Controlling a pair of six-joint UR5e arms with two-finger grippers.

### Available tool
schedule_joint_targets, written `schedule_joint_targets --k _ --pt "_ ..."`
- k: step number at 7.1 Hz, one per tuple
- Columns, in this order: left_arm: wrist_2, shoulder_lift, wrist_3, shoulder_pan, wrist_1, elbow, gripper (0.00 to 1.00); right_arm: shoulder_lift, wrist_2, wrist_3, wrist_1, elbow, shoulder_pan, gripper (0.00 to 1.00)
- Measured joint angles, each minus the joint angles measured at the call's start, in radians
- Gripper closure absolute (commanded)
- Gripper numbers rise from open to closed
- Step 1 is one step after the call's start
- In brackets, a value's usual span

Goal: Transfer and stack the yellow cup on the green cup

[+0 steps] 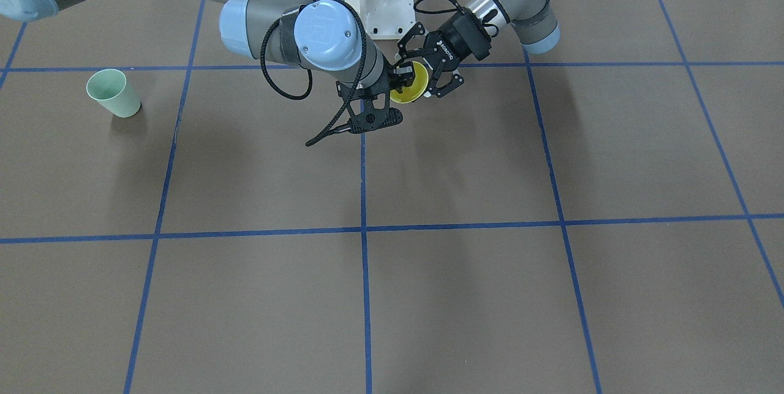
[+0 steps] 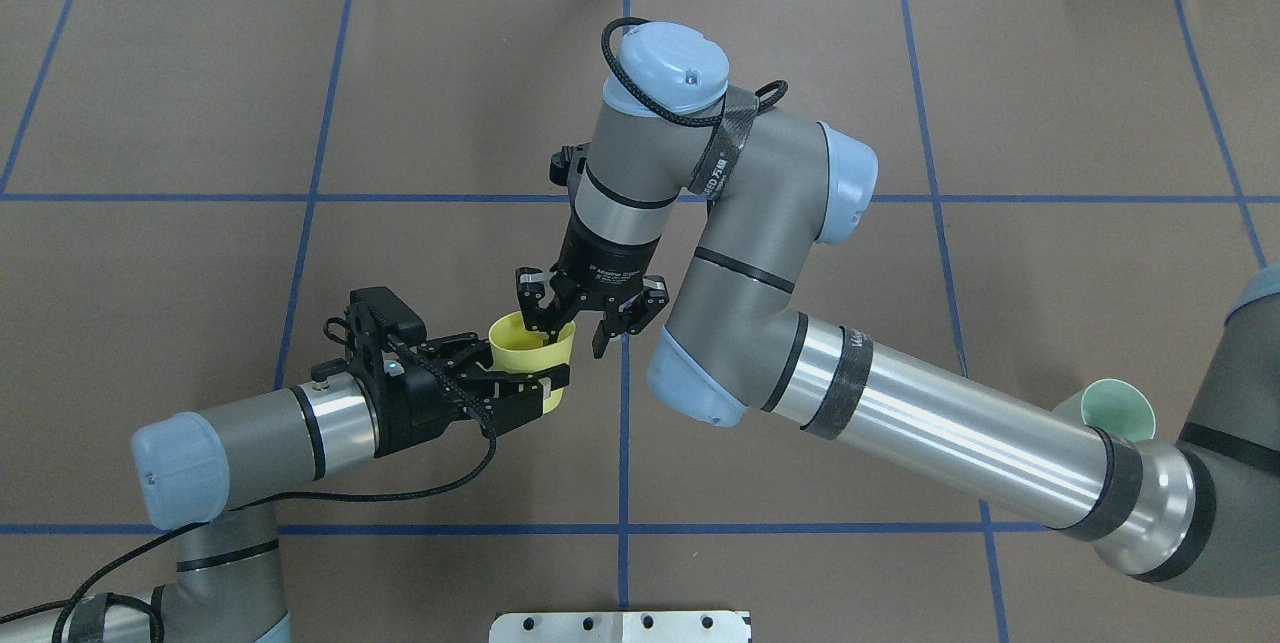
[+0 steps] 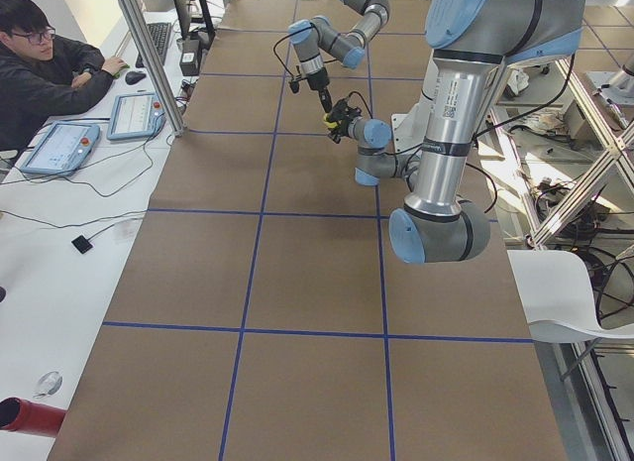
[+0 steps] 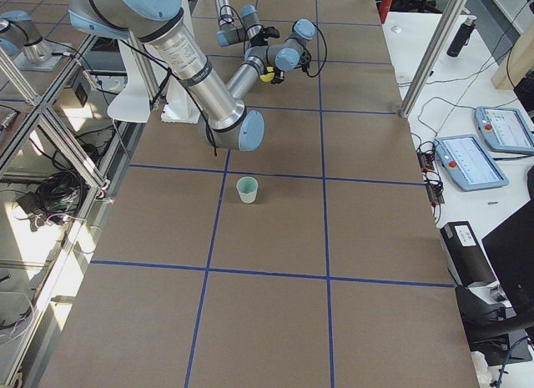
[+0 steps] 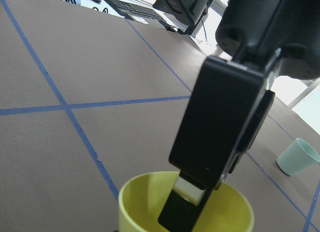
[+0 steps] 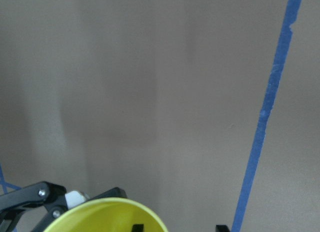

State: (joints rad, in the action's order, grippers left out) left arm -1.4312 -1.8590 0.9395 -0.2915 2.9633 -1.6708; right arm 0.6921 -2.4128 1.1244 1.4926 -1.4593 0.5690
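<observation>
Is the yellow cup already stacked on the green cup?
No, the left gripper holds the yellow cup off the surface, while the green cup stands alone, far apart from it.

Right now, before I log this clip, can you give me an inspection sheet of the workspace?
surface: brown table marked with a blue tape grid.
job's things: yellow cup held aloft at mid-table; green cup upright on the table, far off on the robot's right.
clutter: nothing seen.
tools: left tool shut on the yellow cup's body; right tool open, one finger inside the cup, the other outside.
cables: black cable trails back from the left tool.
surroundings: operator seated beside the table.
</observation>
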Motion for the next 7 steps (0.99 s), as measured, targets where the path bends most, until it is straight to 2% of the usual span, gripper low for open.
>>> schedule_joint_targets --k 7 --pt "0.001 -0.012 0.002 0.002 -0.003 0.006 0.85 0.013 0.004 -0.001 0.000 -0.009 -0.003 0.75"
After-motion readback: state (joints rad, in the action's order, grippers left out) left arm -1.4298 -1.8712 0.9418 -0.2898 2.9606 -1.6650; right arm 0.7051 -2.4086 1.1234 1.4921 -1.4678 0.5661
